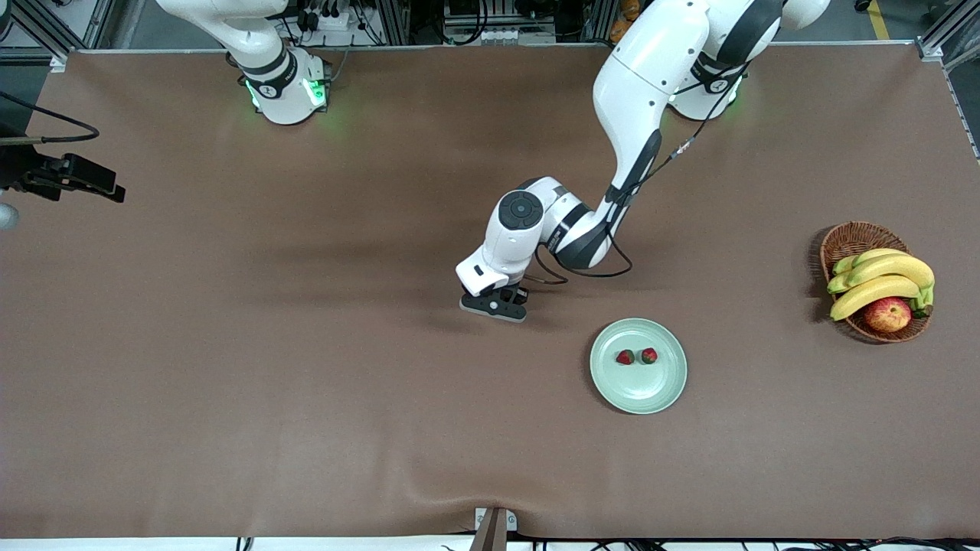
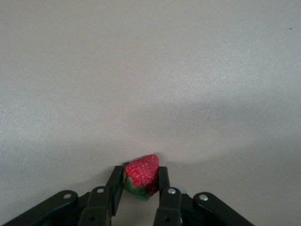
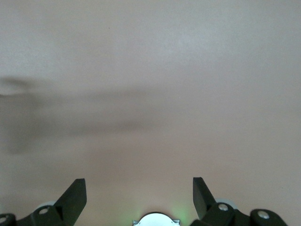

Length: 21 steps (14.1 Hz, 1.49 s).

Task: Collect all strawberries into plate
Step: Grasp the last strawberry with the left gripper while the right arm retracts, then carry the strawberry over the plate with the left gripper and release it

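plate (image 1: 638, 390): on table (image 1: 230, 383), two strawberries (image 1: 625, 357) side by side in it | third strawberry (image 2: 141, 176): pinched between fingers (image 2: 163, 181) of left gripper (image 2: 137, 186), low at the table, near the plate toward the right arm's end | right gripper (image 3: 139, 194): fingers spread, empty, arm waiting
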{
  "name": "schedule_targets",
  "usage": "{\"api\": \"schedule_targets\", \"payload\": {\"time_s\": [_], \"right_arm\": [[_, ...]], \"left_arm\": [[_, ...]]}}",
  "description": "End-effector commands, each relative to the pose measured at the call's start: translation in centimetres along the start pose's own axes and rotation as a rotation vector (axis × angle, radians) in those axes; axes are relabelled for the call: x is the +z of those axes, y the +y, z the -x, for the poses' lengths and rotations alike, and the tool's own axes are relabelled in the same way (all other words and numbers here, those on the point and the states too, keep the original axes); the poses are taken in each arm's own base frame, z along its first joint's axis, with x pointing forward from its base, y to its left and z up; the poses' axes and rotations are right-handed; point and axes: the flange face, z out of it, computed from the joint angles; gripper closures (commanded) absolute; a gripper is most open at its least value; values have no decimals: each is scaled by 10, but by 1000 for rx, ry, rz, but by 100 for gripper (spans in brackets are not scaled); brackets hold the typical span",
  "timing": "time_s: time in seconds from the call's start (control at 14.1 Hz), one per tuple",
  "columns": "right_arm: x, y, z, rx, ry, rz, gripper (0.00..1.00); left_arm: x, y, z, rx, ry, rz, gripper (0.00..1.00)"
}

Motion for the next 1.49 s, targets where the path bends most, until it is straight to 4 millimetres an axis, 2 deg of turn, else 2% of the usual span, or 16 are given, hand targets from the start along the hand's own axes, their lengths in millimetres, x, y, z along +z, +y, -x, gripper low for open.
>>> {"api": "schedule_targets", "payload": {"time_s": [0.0,0.07,0.28,0.36,0.57,0.64,0.71,0.92,1.07,1.21,1.28,1.42], "right_arm": [[-9,3,11,24,-1,-9,0],[-11,5,11,28,-1,-9,0],[-31,13,10,51,44,-6,0],[-32,15,10,54,47,-6,0],[-34,23,10,66,57,0,0],[-34,24,9,67,63,4,0],[-36,26,7,70,83,6,0],[-37,30,3,79,105,1,0],[-34,27,0,73,100,2,0],[-34,23,0,66,100,6,0],[-34,23,0,65,101,4,0],[-34,23,0,66,101,6,0]], "left_arm": [[-18,-1,-15,5,44,-7,100],[-23,-9,-21,-5,48,-10,100],[-53,-26,-39,-32,41,-36,100],[-64,-43,-50,-42,49,-58,100],[-98,-104,-79,38,23,-104,100],[-103,-134,-84,63,-7,-125,100],[-107,-164,-87,64,-25,-136,100],[-123,-223,-89,119,-46,-154,100],[-126,-264,-94,158,-58,-162,100],[-117,-294,-98,182,-66,-160,100],[-105,-313,-100,168,-61,-159,100],[-94,-315,-101,179,-31,-154,97]]}}
